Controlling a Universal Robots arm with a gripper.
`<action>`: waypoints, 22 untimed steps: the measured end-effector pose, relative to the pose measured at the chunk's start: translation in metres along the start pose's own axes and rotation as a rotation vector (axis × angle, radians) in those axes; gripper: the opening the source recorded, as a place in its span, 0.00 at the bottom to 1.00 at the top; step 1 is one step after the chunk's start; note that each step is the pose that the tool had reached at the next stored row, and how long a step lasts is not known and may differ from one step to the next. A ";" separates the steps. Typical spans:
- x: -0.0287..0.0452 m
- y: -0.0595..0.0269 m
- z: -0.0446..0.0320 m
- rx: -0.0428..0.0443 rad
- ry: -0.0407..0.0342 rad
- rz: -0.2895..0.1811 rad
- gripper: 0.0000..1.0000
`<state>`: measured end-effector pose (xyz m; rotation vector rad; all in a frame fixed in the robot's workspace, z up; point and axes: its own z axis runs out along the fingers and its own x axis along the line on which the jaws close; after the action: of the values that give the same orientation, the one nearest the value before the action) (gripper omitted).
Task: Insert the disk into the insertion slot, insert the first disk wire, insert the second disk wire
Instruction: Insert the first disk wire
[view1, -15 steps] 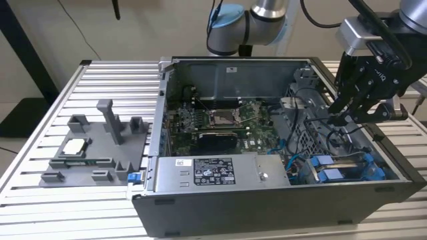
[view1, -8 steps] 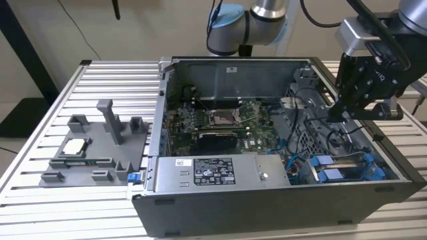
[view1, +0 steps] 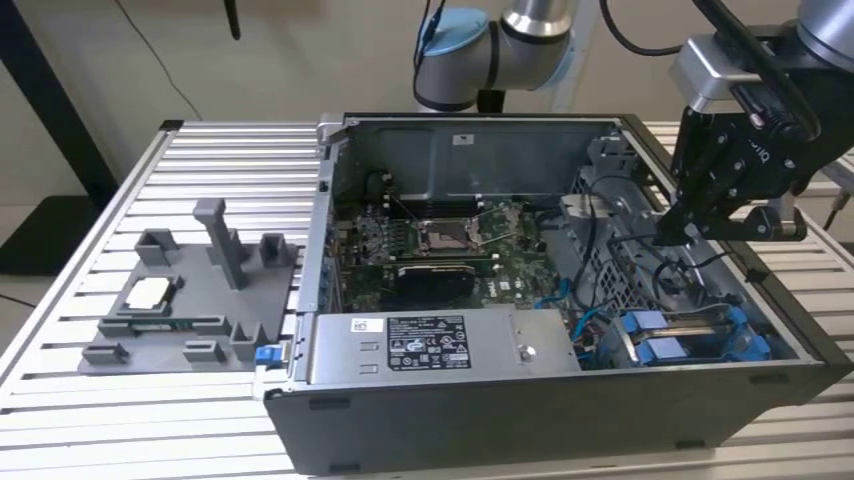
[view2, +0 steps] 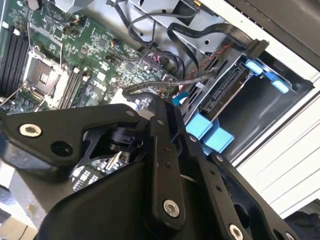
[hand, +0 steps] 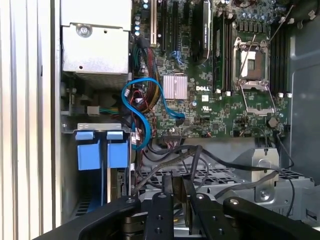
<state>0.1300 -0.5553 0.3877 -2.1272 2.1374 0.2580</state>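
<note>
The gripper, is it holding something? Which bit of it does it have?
Yes, probably a wire. The gripper sits right by a dark braided wire beside the disk, but which bit of the wire it grips is hidden.

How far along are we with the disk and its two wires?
Done, it seems: the disk sits in the insertion slot, blue carrier tabs at its mouth. In hand: the pincer hangs beside that bay, dark cables running up to it; it probably grips one. Left: the disk's connector edge looks bare, so neither wire seems plugged.
</note>
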 end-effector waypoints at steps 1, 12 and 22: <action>0.0000 0.0000 -0.0001 0.0000 0.0003 0.000 0.19; 0.0011 -0.0002 0.0018 0.0017 0.0797 0.003 0.19; 0.0050 -0.0015 0.0049 0.0030 0.1604 0.006 0.19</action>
<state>0.1313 -0.5592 0.3818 -2.2097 2.2268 0.0870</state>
